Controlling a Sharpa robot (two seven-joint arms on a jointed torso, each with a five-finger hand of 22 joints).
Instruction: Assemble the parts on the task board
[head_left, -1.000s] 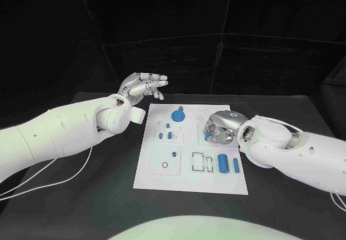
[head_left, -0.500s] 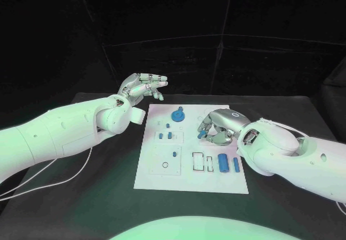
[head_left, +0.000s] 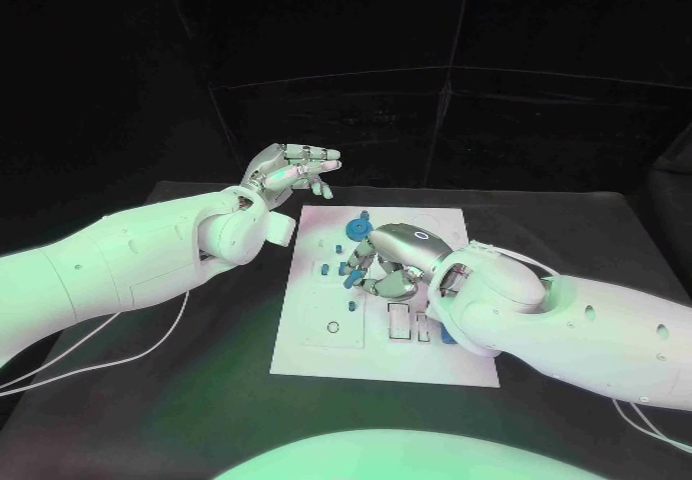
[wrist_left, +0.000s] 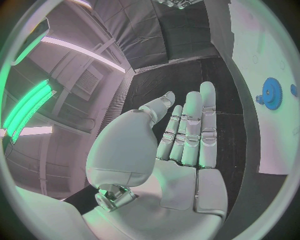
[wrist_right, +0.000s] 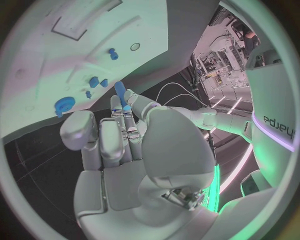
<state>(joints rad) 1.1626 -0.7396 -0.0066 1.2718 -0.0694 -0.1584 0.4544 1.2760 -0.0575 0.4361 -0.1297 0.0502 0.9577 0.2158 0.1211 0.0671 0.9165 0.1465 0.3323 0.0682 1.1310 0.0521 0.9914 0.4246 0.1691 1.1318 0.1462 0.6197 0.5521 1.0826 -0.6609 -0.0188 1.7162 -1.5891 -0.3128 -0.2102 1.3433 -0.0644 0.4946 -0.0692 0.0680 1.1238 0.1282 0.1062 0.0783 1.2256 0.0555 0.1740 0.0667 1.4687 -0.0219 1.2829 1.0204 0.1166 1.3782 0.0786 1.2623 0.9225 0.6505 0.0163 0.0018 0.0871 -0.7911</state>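
Right hand (head_left: 387, 268) pinches one blue peg (wrist_right: 120, 93) over the task board (head_left: 325, 352).

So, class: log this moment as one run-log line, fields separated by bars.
left hand: raised off the task board, holding nothing | right hand: over the board, pinching blue peg | blue gear: on board

right hand (head_left: 387, 268) and forearm covering the task board (head_left: 310, 345) middle, left hand (head_left: 293, 168) raised behind its far-left corner, near-left board bare
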